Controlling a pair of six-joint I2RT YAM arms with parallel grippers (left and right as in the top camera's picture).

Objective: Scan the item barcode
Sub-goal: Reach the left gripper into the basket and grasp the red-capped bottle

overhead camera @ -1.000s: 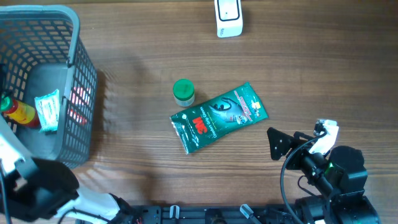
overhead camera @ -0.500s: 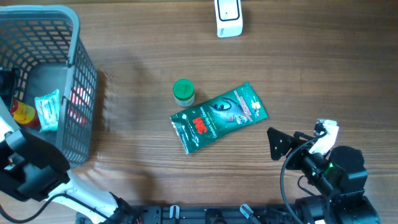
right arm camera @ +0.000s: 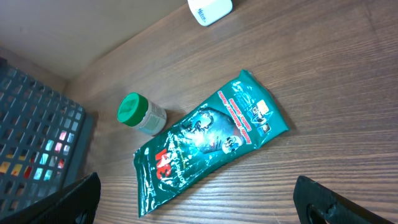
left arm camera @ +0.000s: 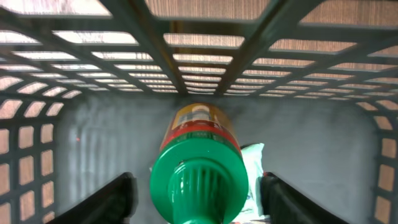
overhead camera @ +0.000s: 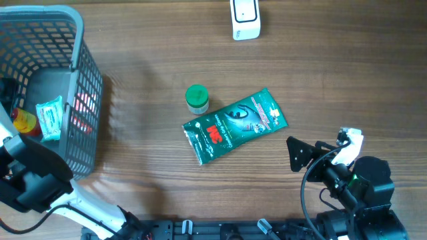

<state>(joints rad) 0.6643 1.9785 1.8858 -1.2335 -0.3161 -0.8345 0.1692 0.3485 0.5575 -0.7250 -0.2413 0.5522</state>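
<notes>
A sauce bottle (left arm camera: 199, 155) with a green cap and a red-and-yellow label stands in the grey basket (overhead camera: 87, 100); from overhead it shows at the basket's left (overhead camera: 23, 121). My left gripper (left arm camera: 198, 199) reaches down into the basket. Its black fingers (left arm camera: 115, 199) flank the green cap, with a narrow gap on each side, so it is open. My right gripper (overhead camera: 323, 148) hovers wide open over the table's front right, holding nothing. The white scanner (overhead camera: 245, 18) stands at the back edge.
A green glove packet (overhead camera: 233, 125) lies flat mid-table, with a small green-lidded jar (overhead camera: 196, 98) just behind its left end. A pale blue-green packet (overhead camera: 50, 119) lies in the basket beside the bottle. The basket walls close in around my left gripper.
My left arm has moved farther into the basket, and its jaws have narrowed towards the bottle's green cap. The right arm and the table items have not moved.
</notes>
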